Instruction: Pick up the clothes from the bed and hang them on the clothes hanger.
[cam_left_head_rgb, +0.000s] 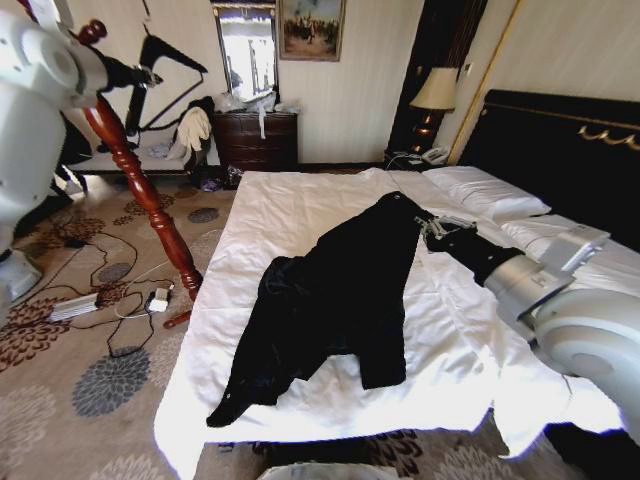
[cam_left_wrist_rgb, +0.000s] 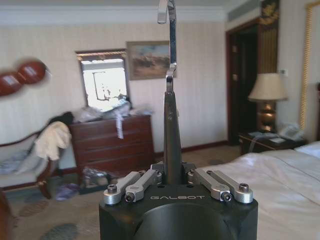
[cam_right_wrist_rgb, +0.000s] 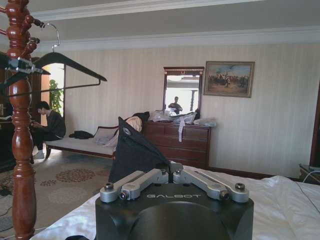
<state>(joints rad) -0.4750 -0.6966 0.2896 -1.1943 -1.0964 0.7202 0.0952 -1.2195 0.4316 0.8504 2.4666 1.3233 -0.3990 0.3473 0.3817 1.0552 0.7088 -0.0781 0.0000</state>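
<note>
Head view puts the black jacket (cam_left_head_rgb: 335, 290) spread across the white sheets of the bed (cam_left_head_rgb: 300, 205), its lower hem and one sleeve trailing toward the foot and its top corner lifted toward the pillows. At that corner the right gripper (cam_left_head_rgb: 432, 226) is clamped on the fabric; in the right wrist view a peak of black cloth (cam_right_wrist_rgb: 134, 152) rises straight out from between the closed fingers, pulled up off the sheet. The clothes hanger (cam_left_head_rgb: 160, 80) is held up at the far left, beside the turned wooden post (cam_left_head_rgb: 140, 180) that stands on the patterned carpet. The left gripper (cam_left_wrist_rgb: 172, 177) is closed on the hanger's black neck, with the silver hook (cam_left_wrist_rgb: 171, 37) standing upright above it in the left wrist view. Beyond the bed are a dark dresser (cam_left_head_rgb: 258, 140) under a mirror, and a lamp (cam_left_head_rgb: 435, 95) by the black headboard (cam_left_head_rgb: 570, 150).
</note>
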